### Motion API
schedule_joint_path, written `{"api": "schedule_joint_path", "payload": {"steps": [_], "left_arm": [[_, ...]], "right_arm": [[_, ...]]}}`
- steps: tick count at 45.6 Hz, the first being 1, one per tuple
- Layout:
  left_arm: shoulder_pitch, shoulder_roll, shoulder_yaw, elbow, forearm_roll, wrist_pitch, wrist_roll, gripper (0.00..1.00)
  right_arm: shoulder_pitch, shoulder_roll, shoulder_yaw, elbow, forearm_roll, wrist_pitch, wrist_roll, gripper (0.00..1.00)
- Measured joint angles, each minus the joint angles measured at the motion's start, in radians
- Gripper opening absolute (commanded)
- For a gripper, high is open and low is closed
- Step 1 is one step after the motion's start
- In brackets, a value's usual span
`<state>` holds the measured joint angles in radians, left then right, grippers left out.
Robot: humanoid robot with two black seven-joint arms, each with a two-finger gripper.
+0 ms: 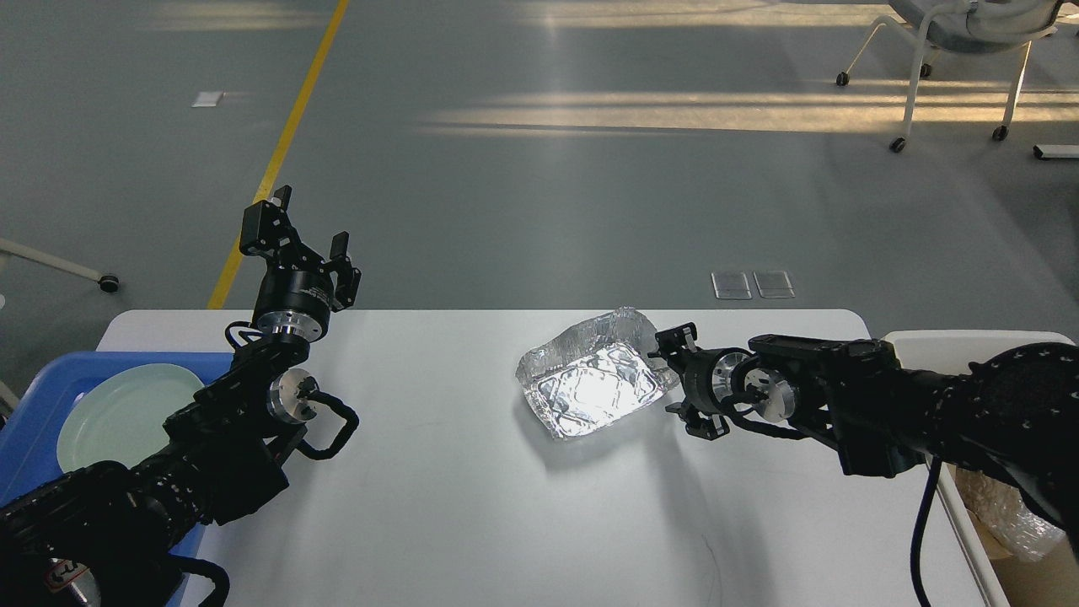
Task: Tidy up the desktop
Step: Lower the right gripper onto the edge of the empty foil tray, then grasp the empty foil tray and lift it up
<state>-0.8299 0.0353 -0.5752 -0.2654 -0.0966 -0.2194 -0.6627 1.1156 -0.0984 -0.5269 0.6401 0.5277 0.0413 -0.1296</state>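
The desktop (438, 506) fills the lower middle of the view, white and wide, with grey floor (539, 169) beyond its far edge. Near its far middle lies a crumpled foil tray (590, 384), open side up. The right gripper (679, 379) comes in from the right, low over the desktop, right at the foil tray's right rim; its jaws are spread, one finger above and one below, and I cannot tell whether they touch the foil. The left gripper (299, 232) is raised above the far left edge of the desktop, jaws open and holding nothing. At the left a blue tray (42, 396) holds a pale plate (118, 413). At the right stands an off-white bin (969, 341) with clear wrap (1007, 514) inside
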Motion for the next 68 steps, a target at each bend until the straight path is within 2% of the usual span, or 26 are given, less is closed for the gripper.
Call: {"api": "schedule_joint_path", "payload": {"steps": [3,8,15,16,34,39,44,51,65,68], "left_arm": [[0.0,0.0,0.0,0.0,0.0,0.0,0.0,1.0],[0.0,0.0,0.0,0.0,0.0,0.0,0.0,1.0],[0.0,0.0,0.0,0.0,0.0,0.0,0.0,1.0],[0.0,0.0,0.0,0.0,0.0,0.0,0.0,1.0],[0.0,0.0,0.0,0.0,0.0,0.0,0.0,1.0],[0.0,0.0,0.0,0.0,0.0,0.0,0.0,1.0],[0.0,0.0,0.0,0.0,0.0,0.0,0.0,1.0],[0.0,0.0,0.0,0.0,0.0,0.0,0.0,1.0],[0.0,0.0,0.0,0.0,0.0,0.0,0.0,1.0],[0.0,0.0,0.0,0.0,0.0,0.0,0.0,1.0]], "right_arm": [[-0.01,0.021,-0.006,-0.027,-0.015,0.0,-0.001,0.59],[-0.026,0.04,-0.013,-0.058,-0.079,0.0,-0.005,0.4],[-0.051,0.05,-0.015,-0.067,-0.193,0.0,-0.014,0.02],[-0.053,0.05,-0.015,-0.068,-0.201,0.0,-0.014,0.0],[-0.048,0.045,-0.017,-0.043,-0.25,0.031,-0.014,0.0],[-0.027,0.019,-0.021,0.006,-0.308,0.082,-0.012,0.0],[0.045,-0.074,-0.039,0.102,-0.384,0.16,-0.01,0.0],[0.208,-0.245,-0.088,0.279,-0.493,0.315,-0.007,0.0],[0.708,-0.624,-0.116,0.562,-0.64,0.88,-0.008,0.0],[0.807,-0.669,-0.12,0.599,-0.649,0.907,-0.012,0.0]]}}
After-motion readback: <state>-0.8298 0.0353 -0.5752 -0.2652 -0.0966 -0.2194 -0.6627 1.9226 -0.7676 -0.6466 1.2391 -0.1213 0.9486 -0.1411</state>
